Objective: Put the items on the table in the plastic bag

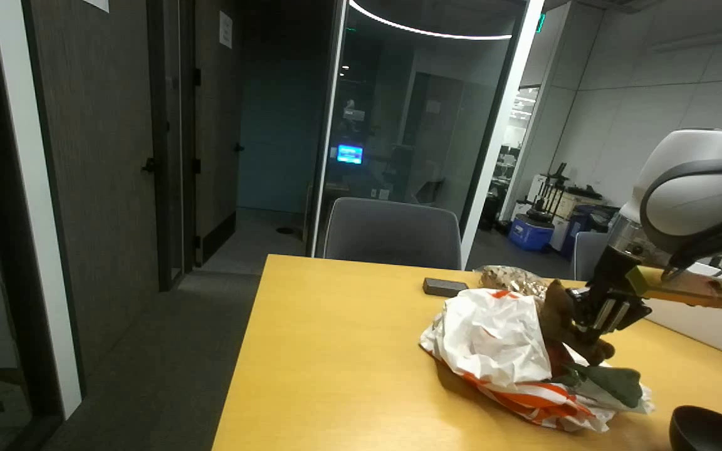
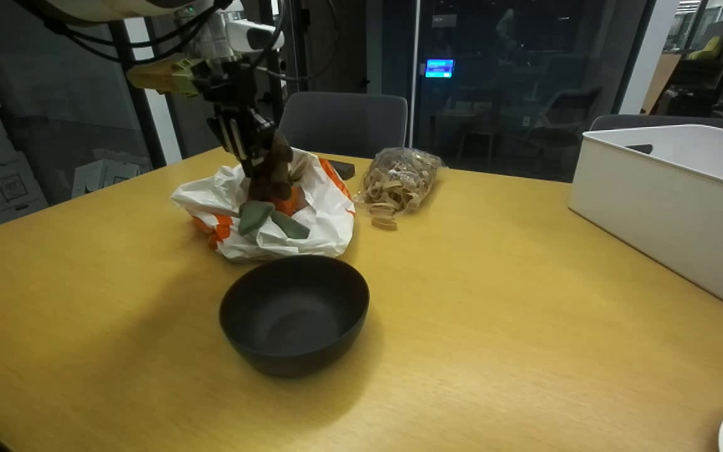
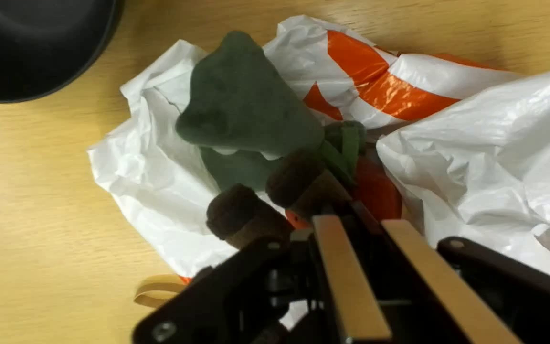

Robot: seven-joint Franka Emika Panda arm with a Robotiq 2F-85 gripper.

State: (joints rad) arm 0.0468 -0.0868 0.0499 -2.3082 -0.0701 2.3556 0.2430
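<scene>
The white plastic bag with orange stripes (image 1: 492, 338) lies crumpled on the table, and it also shows in the other views (image 2: 330, 220) (image 3: 485, 157). My gripper (image 3: 357, 222) is shut on a brown plush toy (image 3: 251, 217), whose two limbs stick out beside the fingers; it also shows in both exterior views (image 1: 558, 313) (image 2: 272, 172). The gripper (image 1: 586, 313) holds it at the bag's mouth. A green plush (image 3: 251, 102) and an orange-red item with a green top (image 3: 375, 186) lie at the opening; the fingers partly hide the orange-red item.
A black bowl (image 2: 295, 314) stands close to the bag. A clear bag of rubber bands (image 2: 402, 179) and a dark block (image 1: 444, 287) lie behind it. A loose rubber band (image 3: 158, 291) lies beside the bag. A white bin (image 2: 669, 207) stands at the table's side.
</scene>
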